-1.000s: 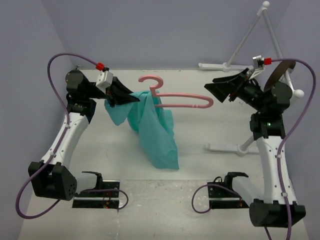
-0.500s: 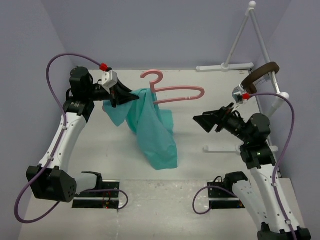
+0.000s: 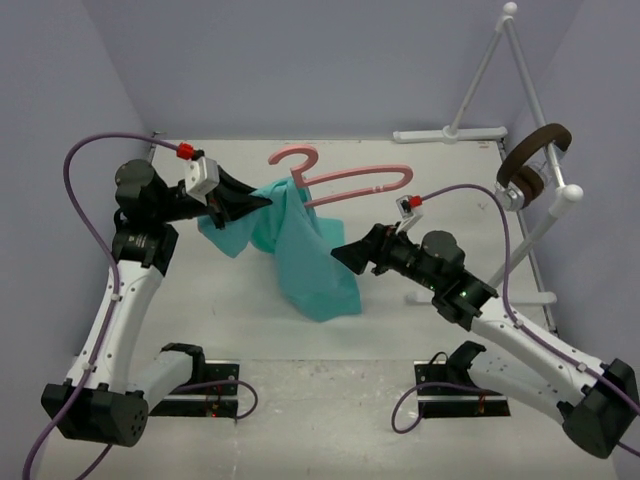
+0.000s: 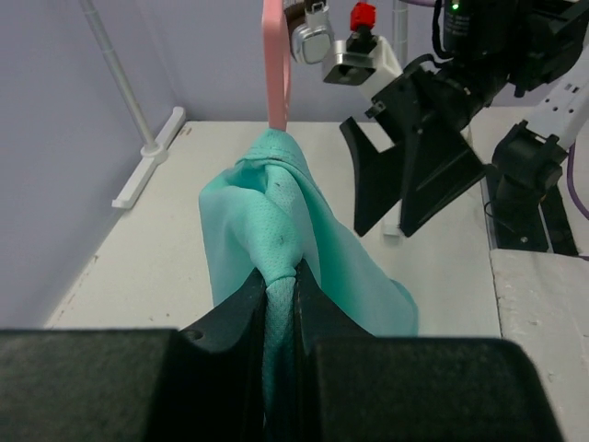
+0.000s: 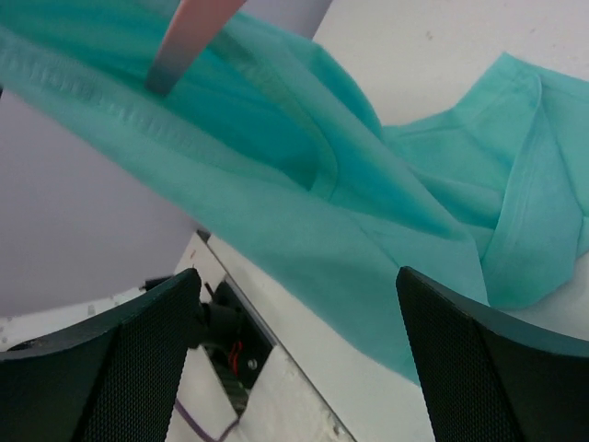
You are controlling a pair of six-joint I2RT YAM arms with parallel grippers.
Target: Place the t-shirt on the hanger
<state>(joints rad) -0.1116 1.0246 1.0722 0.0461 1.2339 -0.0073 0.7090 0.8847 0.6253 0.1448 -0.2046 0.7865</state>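
Top external view: my left fingers [image 3: 250, 203] are clenched on a bunched fold of the small teal-green cloth t-shirt [image 3: 305, 255], holding that part up off the pale surface [image 3: 200, 320]. The rest of the cloth hangs down, and its lower end lies on the surface. The thin pink plastic hanger [image 3: 355, 180] is just behind the shirt. One arm end runs into the cloth; the hook and the other arm are bare. I can't tell what supports the hanger. My right fingers [image 3: 345, 255] are spread wide, grasping nothing, just beside the hanging cloth. Left wrist view: the cloth is pinched tight between my tips, and the pink bar enters the fold above.

Step in hand, as I judge it: get the shirt over the bare hanger arm. The left clamp should hold firm so the cloth doesn't slip off the inserted end. The right fingers should take one loose edge, a single layer rather than a bunch, and draw it along the bare arm gently so the hanger doesn't twist out.
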